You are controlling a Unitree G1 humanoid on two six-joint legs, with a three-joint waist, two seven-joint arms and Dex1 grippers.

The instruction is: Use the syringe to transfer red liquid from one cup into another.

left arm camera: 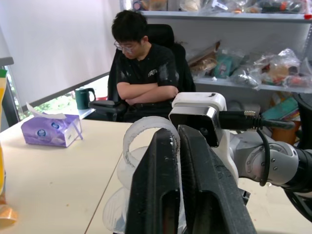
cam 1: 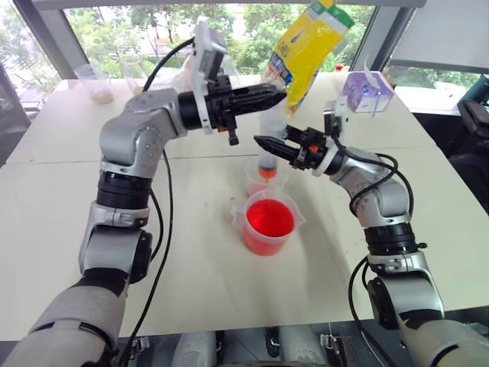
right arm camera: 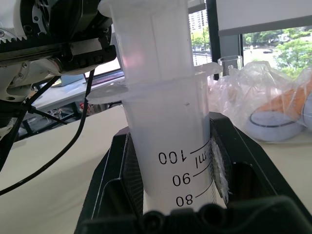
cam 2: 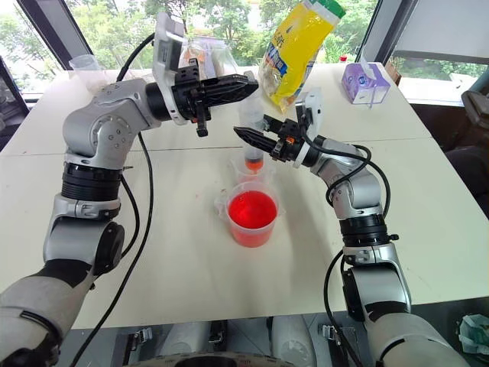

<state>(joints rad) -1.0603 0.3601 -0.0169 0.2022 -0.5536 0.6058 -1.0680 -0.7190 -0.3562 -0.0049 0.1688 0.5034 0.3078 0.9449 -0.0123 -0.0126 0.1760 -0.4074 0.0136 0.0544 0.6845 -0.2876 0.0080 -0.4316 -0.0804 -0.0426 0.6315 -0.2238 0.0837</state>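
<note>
Right end effector [cam 1: 263,142] at frame centre clamps syringe [cam 1: 268,128] upright, tip in small cup [cam 1: 258,182] behind red-filled beaker [cam 1: 268,222].
Left end effector [cam 1: 276,95] pinched shut at plunger top; could slip off, tilting syringe and spilling red liquid [cam 1: 269,218] onto worktop [cam 1: 191,252].

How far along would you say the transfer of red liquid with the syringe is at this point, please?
Under way, not finished. The right gripper, jaws shut on the clear graduated syringe, holds it upright with its orange-red tip in the small clear plastic cup, which shows some red. The left gripper has its jaws shut at the white plunger top. The large spouted beaker holds plenty of red liquid to move.
</note>
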